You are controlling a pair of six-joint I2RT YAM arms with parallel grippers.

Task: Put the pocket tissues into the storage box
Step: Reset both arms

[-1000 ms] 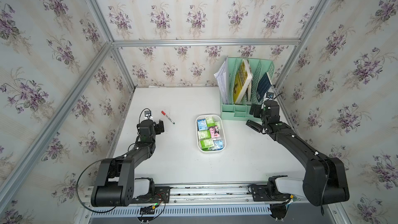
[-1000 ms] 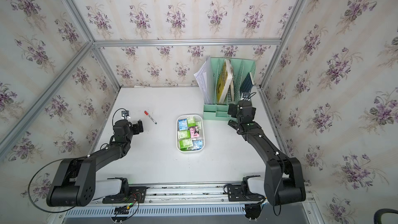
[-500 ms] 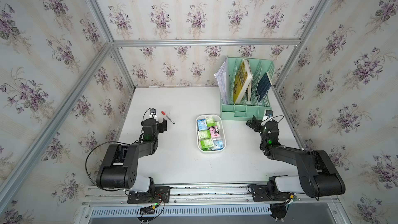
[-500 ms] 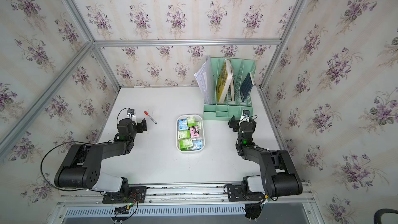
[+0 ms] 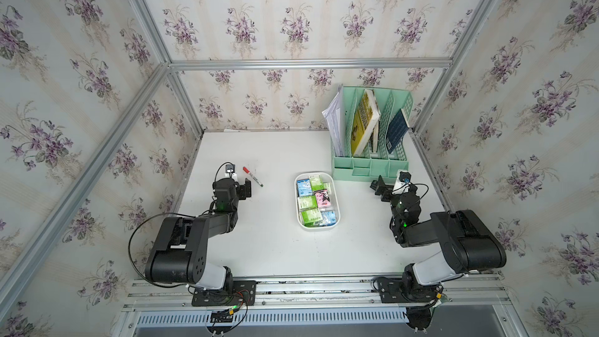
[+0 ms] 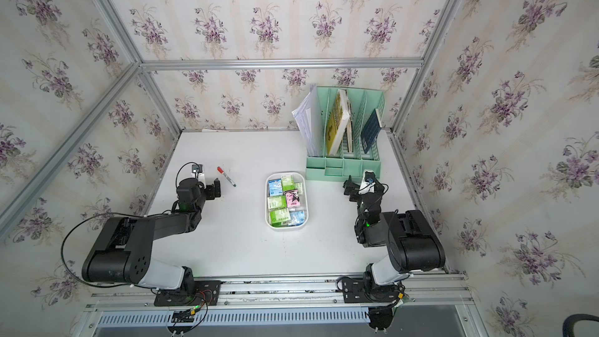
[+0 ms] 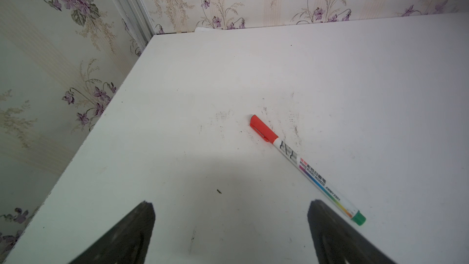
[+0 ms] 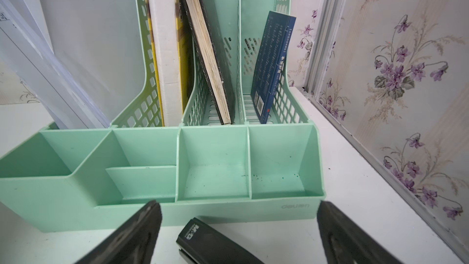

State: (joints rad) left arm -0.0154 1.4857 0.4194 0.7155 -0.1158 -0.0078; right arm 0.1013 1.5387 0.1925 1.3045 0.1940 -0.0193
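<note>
Writing: the marker (image 7: pixel 304 167) barrel reads "WHITE BOARD MARKER" beside a rainbow band. The stapler (image 8: pixel 210 242) lid reads "M&G". The organiser (image 8: pixel 76 199) front has an embossed brand mark, faint but readable as "deli". The blue book (image 8: pixel 272 67) carries Chinese characters and a printed code.
Wrist views only: all that writing, and the stapler, which lies on the table (image 5: pixel 275 248) just in front of the organiser, between the right fingers (image 8: pixel 142 224).
Top views only: tissues (image 5: pixel 311 217) and box (image 5: pixel 317 227), mid-table, well apart from both grippers.
Tissues: all seen lie in the box. Seven show on top: four green-and-white, two light blue, one pink.
Other counts: one marker and one stapler. In the organiser are one yellow book (image 5: pixel 364 124), one dark book (image 8: pixel 210 59), the blue book and one sheaf of papers (image 5: pixel 334 124).
Left gripper (image 7: pixel 231 204): jaws apart and empty, low over the table. The marker's green end is just beside one finger.
Right gripper (image 8: pixel 238 203): jaws spread wide, gripping nothing, facing the organiser.
</note>
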